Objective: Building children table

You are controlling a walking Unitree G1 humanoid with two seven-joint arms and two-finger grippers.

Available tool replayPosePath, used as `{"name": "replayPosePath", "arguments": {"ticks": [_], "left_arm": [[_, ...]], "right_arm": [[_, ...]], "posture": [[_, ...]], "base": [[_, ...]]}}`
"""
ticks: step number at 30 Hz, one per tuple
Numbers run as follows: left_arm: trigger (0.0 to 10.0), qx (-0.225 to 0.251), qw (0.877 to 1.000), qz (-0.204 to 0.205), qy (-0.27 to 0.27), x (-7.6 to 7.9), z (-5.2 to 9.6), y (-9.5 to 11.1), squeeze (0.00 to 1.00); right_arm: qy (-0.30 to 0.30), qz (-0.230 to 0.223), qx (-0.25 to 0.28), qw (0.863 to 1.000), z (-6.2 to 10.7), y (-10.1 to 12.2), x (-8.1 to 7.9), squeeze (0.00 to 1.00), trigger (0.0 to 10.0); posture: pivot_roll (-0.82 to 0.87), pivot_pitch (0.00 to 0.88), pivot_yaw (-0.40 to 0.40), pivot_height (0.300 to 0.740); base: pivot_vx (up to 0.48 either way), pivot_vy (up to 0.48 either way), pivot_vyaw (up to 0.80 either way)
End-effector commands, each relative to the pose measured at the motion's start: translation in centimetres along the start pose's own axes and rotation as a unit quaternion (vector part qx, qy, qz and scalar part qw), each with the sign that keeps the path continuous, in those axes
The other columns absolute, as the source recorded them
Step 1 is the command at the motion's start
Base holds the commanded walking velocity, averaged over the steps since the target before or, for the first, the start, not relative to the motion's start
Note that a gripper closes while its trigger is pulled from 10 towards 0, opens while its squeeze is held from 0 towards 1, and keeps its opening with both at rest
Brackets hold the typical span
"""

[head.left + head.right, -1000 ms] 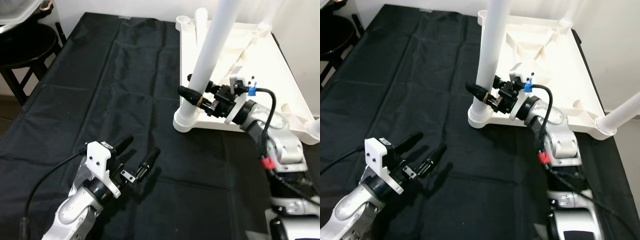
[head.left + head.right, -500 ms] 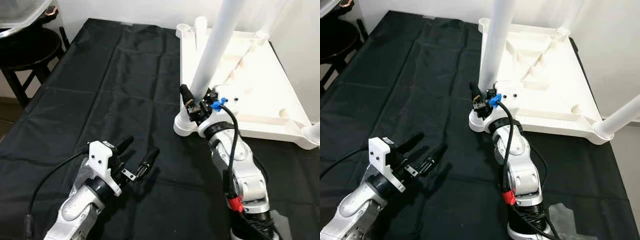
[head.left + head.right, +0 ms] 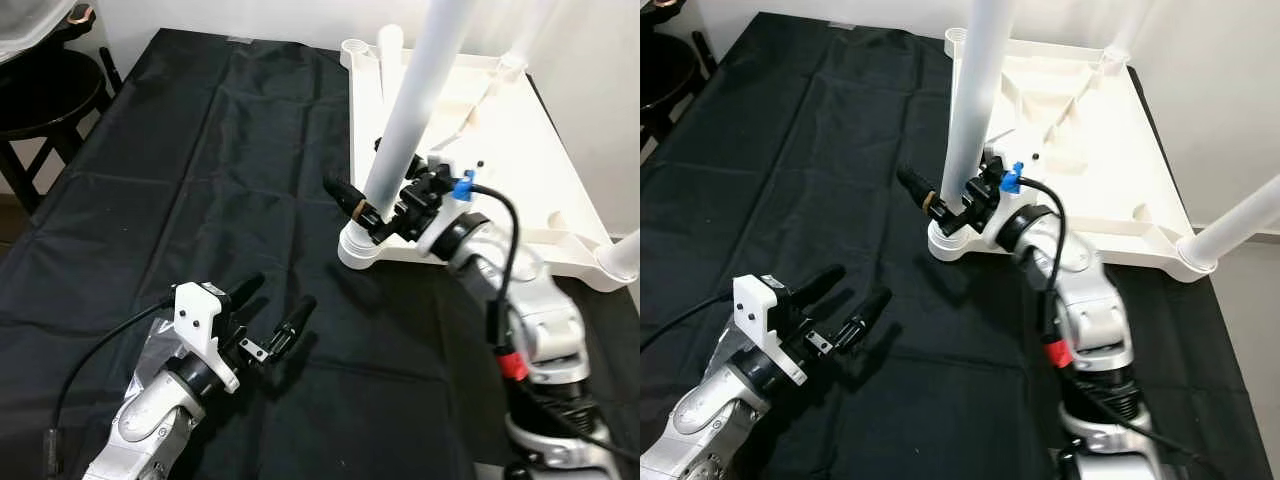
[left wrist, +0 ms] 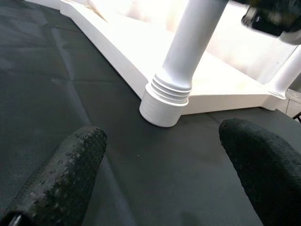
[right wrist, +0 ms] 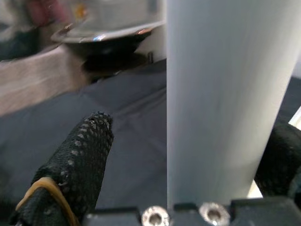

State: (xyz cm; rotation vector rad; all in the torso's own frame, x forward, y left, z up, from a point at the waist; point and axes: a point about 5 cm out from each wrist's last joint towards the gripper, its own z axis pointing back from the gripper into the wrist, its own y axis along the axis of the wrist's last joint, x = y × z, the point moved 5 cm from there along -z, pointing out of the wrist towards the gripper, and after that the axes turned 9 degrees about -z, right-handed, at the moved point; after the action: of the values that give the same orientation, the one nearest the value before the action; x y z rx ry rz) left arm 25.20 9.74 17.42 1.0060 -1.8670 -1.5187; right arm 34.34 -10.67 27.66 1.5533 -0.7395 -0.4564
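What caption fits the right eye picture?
Right pincer straddles the white table leg above its corner socket; left pincer waits open over black cloth.

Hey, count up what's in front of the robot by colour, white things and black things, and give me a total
White: 5 – tabletop, near leg, far corner leg, right corner leg, loose leg at the far left corner
Black: 2 – cloth, stool
Total: 7

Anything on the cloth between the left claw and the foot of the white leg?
Nothing: just bare black cloth between the open left claw and the leg where it meets its socket. The left wrist view confirms it.
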Motion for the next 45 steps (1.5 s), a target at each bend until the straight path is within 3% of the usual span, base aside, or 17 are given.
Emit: {"name": "replayPosePath", "arguments": {"ticks": [1, 4, 5, 11, 12, 13, 16, 26, 29, 32, 33, 34, 35, 37, 40, 42, 45], "left_arm": [[10.0, -0.005, 1.0, 0.004, -0.004, 0.4, 0.3, -0.1, 0.0], [10.0, -0.004, 1.0, 0.005, -0.005, 0.6, 0.4, 0.0, 0.0], [10.0, -0.005, 1.0, 0.005, -0.005, 0.7, 0.5, 0.1, 0.0], [10.0, -0.005, 1.0, 0.006, -0.005, 0.9, 0.6, 0.3, 0.0], [10.0, -0.005, 1.0, 0.006, -0.004, 0.9, 0.7, 0.3, 0.0], [10.0, -0.006, 1.0, 0.006, -0.004, 0.9, 0.7, 0.3, 0.0], [10.0, -0.006, 1.0, 0.006, -0.003, 0.9, 0.7, 0.4, 0.0], [10.0, -0.006, 1.0, 0.006, -0.001, 0.9, 0.6, 0.4, 0.0], [10.0, -0.005, 1.0, 0.006, 0.0, 0.8, 0.6, 0.3, 0.0], [10.0, -0.005, 1.0, 0.006, 0.0, 0.8, 0.6, 0.3, 0.0], [10.0, -0.005, 1.0, 0.006, 0.001, 0.7, 0.6, 0.3, 0.0], [10.0, -0.006, 1.0, 0.005, 0.001, 0.6, 0.6, 0.2, 0.0], [10.0, -0.006, 1.0, 0.005, 0.001, 0.6, 0.6, 0.2, 0.0], [10.0, -0.007, 1.0, 0.003, 0.001, 0.5, 0.4, 0.1, 0.0], [10.0, -0.008, 1.0, 0.002, 0.001, 0.4, 0.4, 0.0, 0.0], [10.0, -0.009, 1.0, 0.001, 0.001, 0.3, 0.4, -0.1, 0.0], [10.0, -0.009, 1.0, 0.001, 0.0, 0.2, 0.4, -0.2, 0.0]], "right_arm": [[0.016, 0.009, 0.006, 1.0, 0.4, 0.5, 0.6, 1.0, 10.0], [0.034, 0.03, -0.008, 0.999, 0.4, 0.6, 1.2, 1.0, 10.0], [0.037, 0.038, -0.008, 0.999, 0.2, 1.0, 2.1, 0.04, 10.0], [0.058, 0.053, -0.002, 0.997, -0.2, 2.6, 4.2, 0.0, 10.0], [0.071, 0.048, 0.0, 0.996, -0.2, 2.9, 4.3, 0.0, 5.5], [0.089, 0.041, 0.0, 0.995, -0.3, 3.1, 4.4, 0.0, 0.0], [0.118, 0.029, 0.002, 0.993, -0.3, 3.2, 4.1, 0.0, 0.0], [0.123, -0.012, 0.009, 0.992, 0.4, 2.2, 4.1, 0.0, 0.0], [0.047, -0.05, 0.0, 0.998, 0.7, -0.7, 3.6, 0.0, 0.0], [0.024, -0.059, -0.002, 0.998, 0.6, -1.4, 3.5, 0.0, 0.0], [-0.047, -0.069, -0.019, 0.996, 0.2, -3.3, 3.0, 0.0, 0.0], [-0.169, -0.073, -0.044, 0.982, 0.7, -5.6, 3.1, 0.0, 0.0], [-0.169, -0.073, -0.044, 0.982, 0.7, -5.6, 3.1, 0.0, 0.0], [-0.314, -0.081, -0.094, 0.941, 2.9, -9.4, 1.2, 0.0, 0.0], [-0.335, -0.097, -0.102, 0.931, 3.2, -10.1, 0.5, 0.0, 0.0], [-0.347, -0.115, -0.092, 0.926, 2.4, -9.6, 0.6, 0.0, 0.0], [-0.344, -0.115, -0.082, 0.928, 1.7, -8.6, 0.8, 0.0, 0.0]], "posture": [[0.02, 0.251, -0.077, 0.74], [0.02, 0.254, -0.079, 0.74], [0.03, 0.256, -0.08, 0.74], [0.04, 0.265, -0.084, 0.74], [0.04, 0.269, -0.084, 0.74], [0.04, 0.272, -0.085, 0.74], [0.04, 0.272, -0.085, 0.74], [0.04, 0.275, -0.09, 0.74], [0.03, 0.271, -0.099, 0.74], [0.03, 0.271, -0.099, 0.74], [0.03, 0.266, -0.1, 0.74], [0.02, 0.261, -0.098, 0.74], [0.02, 0.261, -0.098, 0.74], [0.03, 0.252, -0.093, 0.74], [0.04, 0.25, -0.091, 0.74], [0.02, 0.239, -0.084, 0.74], [0.02, 0.237, -0.082, 0.74]], "base": [[0.0, 0.0, 0.0], [0.0, 0.0, 0.0], [0.0, 0.0, 0.0], [0.0, 0.0, 0.0], [0.0, 0.0, 0.0], [0.0, 0.0, 0.0], [0.0, 0.0, 0.0], [0.0, 0.0, 0.0], [0.0, 0.0, 0.0], [0.0, 0.0, 0.0], [0.0, 0.0, 0.0], [0.0, 0.0, 0.0], [0.0, 0.0, 0.0], [0.0, 0.0, 0.0], [0.0, 0.0, 0.0], [0.0, 0.0, 0.0], [0.0, 0.0, 0.0]]}}
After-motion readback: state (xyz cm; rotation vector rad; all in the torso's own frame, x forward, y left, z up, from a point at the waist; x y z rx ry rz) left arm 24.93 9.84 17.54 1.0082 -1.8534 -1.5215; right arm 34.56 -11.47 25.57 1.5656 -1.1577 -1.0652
